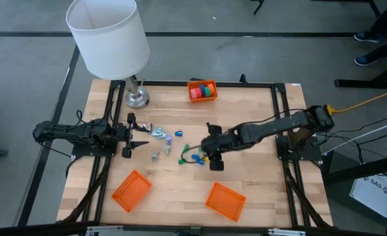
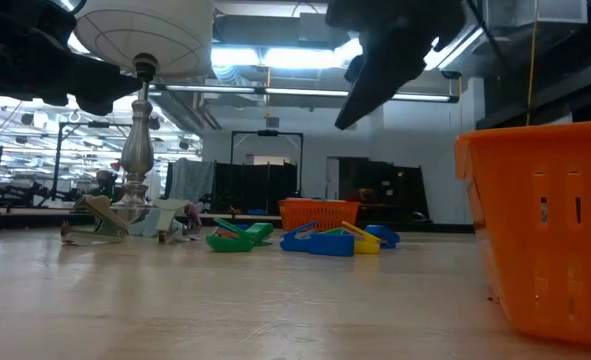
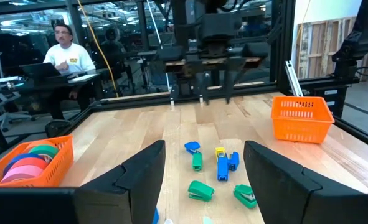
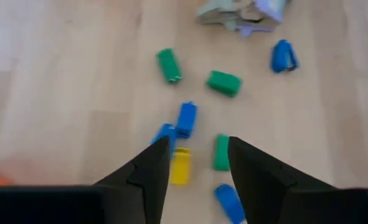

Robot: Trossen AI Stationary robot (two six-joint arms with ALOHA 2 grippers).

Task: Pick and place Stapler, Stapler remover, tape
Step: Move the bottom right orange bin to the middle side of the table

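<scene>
Small blue, green and yellow staplers (image 1: 194,156) lie scattered mid-table, with pale grey and blue staple removers (image 1: 160,134) to their left. The tape rolls (image 1: 203,90), red, green and pink, sit in an orange basket at the far edge and also show in the left wrist view as tape (image 3: 31,163). My right gripper (image 4: 199,155) hangs open above the stapler cluster, raised well off the table (image 2: 380,60); a green stapler (image 4: 221,152) shows between its fingers. My left gripper (image 3: 205,168) is open at the table's left (image 1: 135,134), beside the removers.
A white-shaded lamp (image 1: 108,36) stands on its metal base (image 1: 137,98) at the far left. Two orange baskets (image 1: 131,191) (image 1: 224,200) sit near the front edge. A person in a white shirt (image 3: 68,59) sits beyond the table.
</scene>
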